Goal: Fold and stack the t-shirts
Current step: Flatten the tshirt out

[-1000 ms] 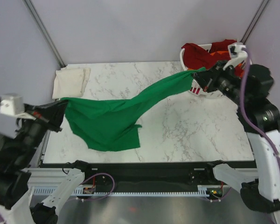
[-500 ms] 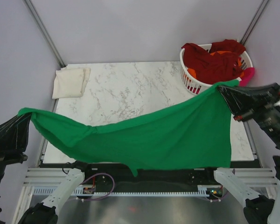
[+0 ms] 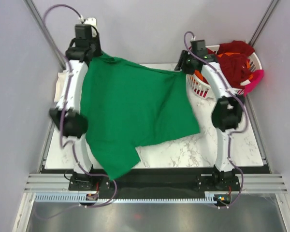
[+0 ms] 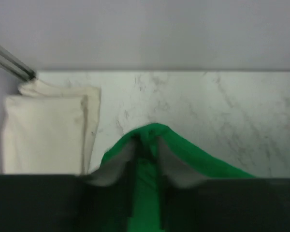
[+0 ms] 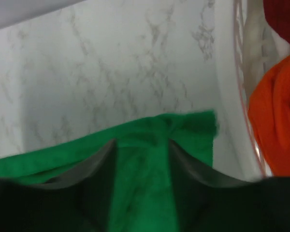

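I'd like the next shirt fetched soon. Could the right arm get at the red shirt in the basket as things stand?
Probably yes, once free: the right gripper is right beside the basket, and the red shirt lies on top, uncovered. But the green shirt sits between its fingers.

left arm [image 3: 70,92], right arm [image 3: 214,79]: stretched forward | left gripper [image 4: 146,145]: nipping green t-shirt [image 3: 135,106] | right gripper [image 5: 140,145]: jaws parted

Overhead view down onto table [image 3: 217,145]; both wrist views close above green t-shirt's [image 3: 135,106] far edge.
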Available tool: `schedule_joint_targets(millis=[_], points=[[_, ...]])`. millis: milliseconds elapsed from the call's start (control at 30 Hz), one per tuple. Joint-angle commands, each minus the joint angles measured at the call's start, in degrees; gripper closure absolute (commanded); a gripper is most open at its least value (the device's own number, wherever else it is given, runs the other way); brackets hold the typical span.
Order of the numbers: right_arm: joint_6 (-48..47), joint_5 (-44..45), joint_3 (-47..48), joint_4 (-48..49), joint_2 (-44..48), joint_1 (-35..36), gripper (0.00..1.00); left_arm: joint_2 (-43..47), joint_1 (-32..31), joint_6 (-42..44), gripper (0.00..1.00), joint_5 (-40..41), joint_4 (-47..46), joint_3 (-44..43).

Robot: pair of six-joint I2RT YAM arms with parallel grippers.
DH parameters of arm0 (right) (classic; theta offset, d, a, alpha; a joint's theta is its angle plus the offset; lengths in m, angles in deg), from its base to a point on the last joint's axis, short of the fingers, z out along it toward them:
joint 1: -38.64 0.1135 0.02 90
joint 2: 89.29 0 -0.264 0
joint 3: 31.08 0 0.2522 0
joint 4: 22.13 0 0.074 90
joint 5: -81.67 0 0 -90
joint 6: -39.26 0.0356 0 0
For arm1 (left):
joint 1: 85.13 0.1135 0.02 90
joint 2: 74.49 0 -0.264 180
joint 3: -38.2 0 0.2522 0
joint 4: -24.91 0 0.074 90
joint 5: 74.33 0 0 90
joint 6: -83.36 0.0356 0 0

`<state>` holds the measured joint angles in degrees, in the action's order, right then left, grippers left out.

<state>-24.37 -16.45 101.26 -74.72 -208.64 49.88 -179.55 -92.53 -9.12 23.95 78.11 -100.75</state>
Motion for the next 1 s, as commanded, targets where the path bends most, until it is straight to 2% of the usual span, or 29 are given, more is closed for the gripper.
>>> schedule_joint_targets(millis=[0, 33, 67, 133, 167, 200, 367, 467, 533, 600, 700, 733, 800, 833, 967], points=[[0.8, 2.7, 28.5, -12.1, -11.9, -0.6, 0.2, -32.9, 7.2, -6.5, 0.53, -7.8, 18.7, -26.9], [0.9, 2.7, 31.5, -12.8, -15.0, -0.5, 0.08, -34.7, 7.3, -10.6, 0.1, -11.7, 20.1, -30.2], [0.9, 2.8, 31.9, -12.2, -14.5, -0.6, 0.02, -34.6, 9.3, -11.7, 0.04, -14.2, 16.8, -26.5], [0.7, 3.5, 22.7, -5.9, -7.8, -0.7, 0.02, -31.1, 9.3, -13.1, 0.0, -13.0, 13.7, -19.1], [0.2, 4.5, 18.7, -3.3, -5.0, -0.5, 0.02, -29.7, 9.3, -13.2, 0.0, -13.2, 12.3, -13.1], [-0.2, 5.1, 13.0, -0.1, -2.8, -0.5, 0.02, -28.5, 9.3, -13.0, 0.0, -13.5, 10.2, -11.2], [-1.1, 3.0, 5.6, 0.7, 6.5, 0.3, 0.02, -19.0, 9.2, -13.0, 0.0, -13.5, 10.0, -7.6], [-2.2, 2.8, -2.7, 2.0, 11.8, 2.7, 0.02, -12.0, 8.1, -13.2, 0.0, -13.1, 10.0, -2.8], [-2.3, 2.8, -12.0, 5.2, 15.7, 3.9, 0.02, -8.4, 8.1, -13.0, 0.01, -12.1, 10.1, 2.6], [-1.8, 2.4, -20.6, 8.2, 17.4, 4.3, 0.02, -2.8, 4.9, -13.4, 0.02, -11.6, 10.1, 7.6], [-1.5, 1.4, -26.3, 10.0, 17.3, 4.3, 0.02, 5.2, 1.2, -15.3, 0.04, -9.8, 9.6, 20.4], [-1.8, 1.4, -26.9, 10.2, 16.1, 4.4, 0.02, 7.2, 0.1, -16.5, 0.04, -9.2, 8.8, 28.3], [-2.6, 2.1, -27.8, 10.2, 14.5, 4.4, 0.02, 13.9, -2.2, -18.6, 0.04, -9.6, 5.9, 36.5], [-3.1, 2.3, -27.9, 10.3, 12.8, 4.4, 0.02, 16.4, -2.6, -20.5, 0.04, -10.7, 4.4, 45.0], [-5.0, 4.4, -25.9, 10.9, 7.1, 4.0, 0.02, 26.0, -3.6, -24.6, 0.04, -18.8, -5.5, 63.1]])
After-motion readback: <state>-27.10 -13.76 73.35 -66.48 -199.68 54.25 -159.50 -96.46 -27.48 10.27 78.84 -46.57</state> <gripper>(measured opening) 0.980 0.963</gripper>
